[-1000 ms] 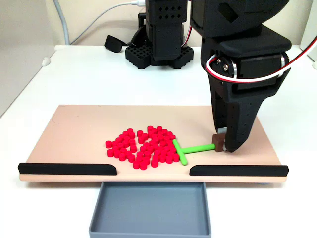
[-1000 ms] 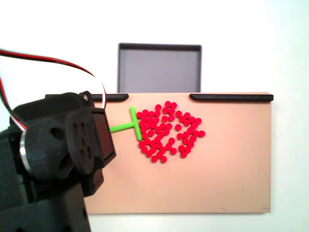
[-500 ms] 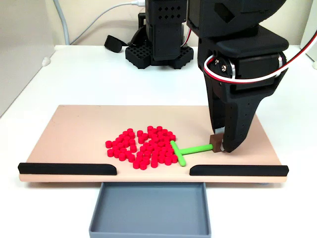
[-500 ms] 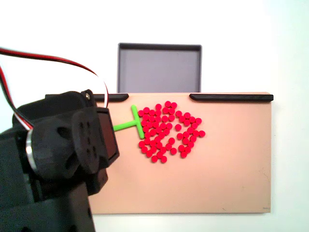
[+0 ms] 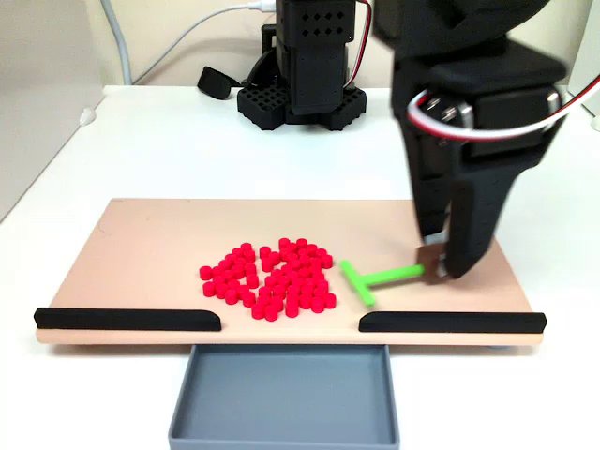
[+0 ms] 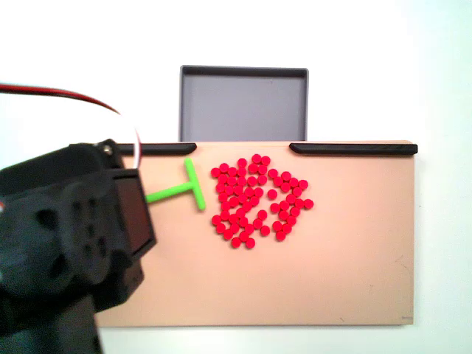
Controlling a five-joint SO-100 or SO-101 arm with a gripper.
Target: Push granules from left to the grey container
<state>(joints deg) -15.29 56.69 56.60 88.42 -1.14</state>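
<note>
The red granules (image 5: 267, 281) lie in a cluster on the tan board (image 5: 141, 244), left of centre in a fixed view. My gripper (image 5: 441, 269) stands at the board's right side, shut on the brown end of a green T-shaped stick (image 5: 375, 279). The stick's crossbar sits a short gap to the right of the cluster, not touching it. The grey container (image 5: 284, 398) sits empty below the board's front edge. From above, the granules (image 6: 254, 200) lie right of the stick (image 6: 181, 190), with the container (image 6: 243, 103) beyond the board. The arm hides my fingertips there.
Two long black strips (image 5: 127, 319) (image 5: 452, 322) line the board's front edge, leaving a gap in front of the container. The arm's black base (image 5: 300, 94) and a white cable stand at the back. The arm's body (image 6: 66, 251) covers the board's lower left from above.
My gripper pulled back toward the board's side, drawing the green stick away from the granules. Its crossbar touched the cluster before and now stands apart. The granules stayed put.
</note>
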